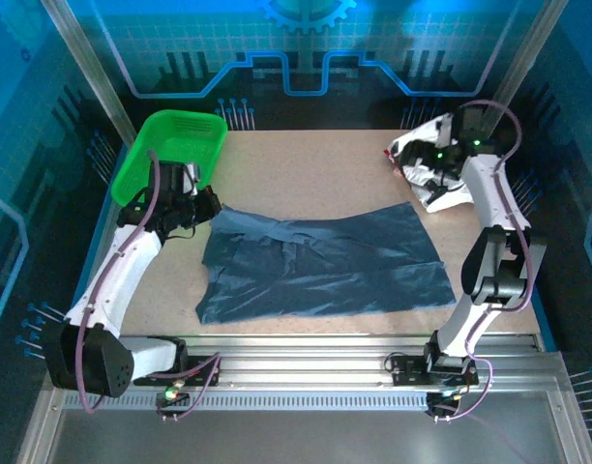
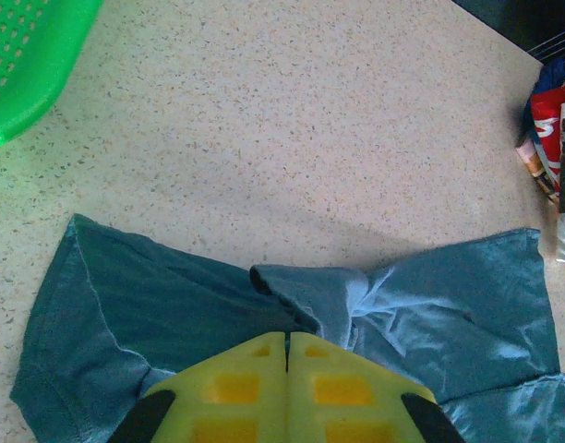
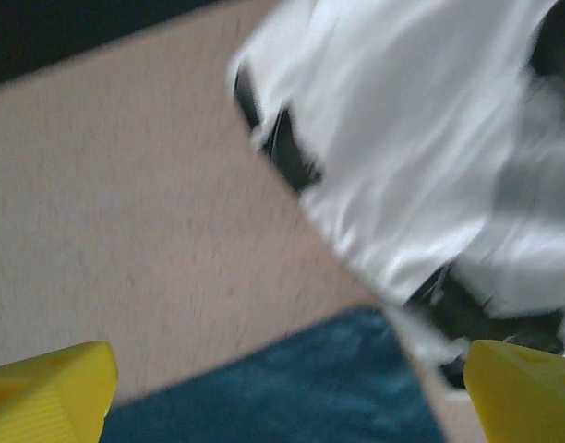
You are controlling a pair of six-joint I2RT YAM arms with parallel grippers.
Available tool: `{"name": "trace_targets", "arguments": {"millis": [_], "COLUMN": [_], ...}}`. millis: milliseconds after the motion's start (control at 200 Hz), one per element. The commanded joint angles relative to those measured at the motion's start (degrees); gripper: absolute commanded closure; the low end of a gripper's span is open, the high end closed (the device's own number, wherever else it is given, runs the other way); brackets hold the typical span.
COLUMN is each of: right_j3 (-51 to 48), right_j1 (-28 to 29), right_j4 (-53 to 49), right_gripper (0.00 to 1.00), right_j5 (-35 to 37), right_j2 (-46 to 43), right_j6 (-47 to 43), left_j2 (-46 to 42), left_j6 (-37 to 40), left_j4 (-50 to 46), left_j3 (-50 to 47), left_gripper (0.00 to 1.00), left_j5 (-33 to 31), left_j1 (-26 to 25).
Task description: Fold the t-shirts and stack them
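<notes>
Speckled beige table, bearing: one dark blue t-shirt, spread out and rumpled from centre towards 6 o'clock; one crumpled heap of white printed t-shirts at 2 o'clock, near the blue one's corner; one green mesh basket at the 10 o'clock corner.

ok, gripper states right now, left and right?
Left gripper: shut, tips in the air above the blue t-shirt, clear of the cloth.
Right gripper: open, holding nothing, near the white t-shirts.

Matt soft cloth slate-blue t-shirt; glossy plastic mesh basket.
</notes>
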Motion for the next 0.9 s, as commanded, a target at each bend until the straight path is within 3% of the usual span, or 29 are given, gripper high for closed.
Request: {"name": "trace_targets", "arguments": {"millis": [0, 170, 415, 575, 895], "right_j3": [-6.25, -10.47, -4.37, -1.66, 5.02], "right_j1": [3.79, 4.04, 4.36, 3.72, 3.18], "right_j4": [-1.82, 0.12, -1.88, -3.75, -5.77], "right_gripper": [0.05, 0.17, 0.34, 0.34, 0.35], "right_j5": [-1.87, -1.2, 2.93, 7.86, 10.65], "right_j2": [-1.21, 2.22, 12.79, 17.19, 21.64], "right_j6": [-0.53, 2.86, 3.84, 5.43, 3.73], "left_j2": [0.36, -0.11, -0.78, -1.37, -2.32], "left_j6": [1.9, 2.03, 1.94, 1.66, 1.77], "left_j4": [0.94, 0.58, 0.05, -0.04, -1.42], "left_j3": [0.85, 0.28, -0.27, -0.99, -0.99], "left_gripper": [1.0, 1.0, 1.0, 1.0, 1.0], "left_j5": [1.42, 0.58, 0.04, -0.2, -1.21], "left_j1": [0.58, 0.66, 0.84, 1.02, 1.06]}}
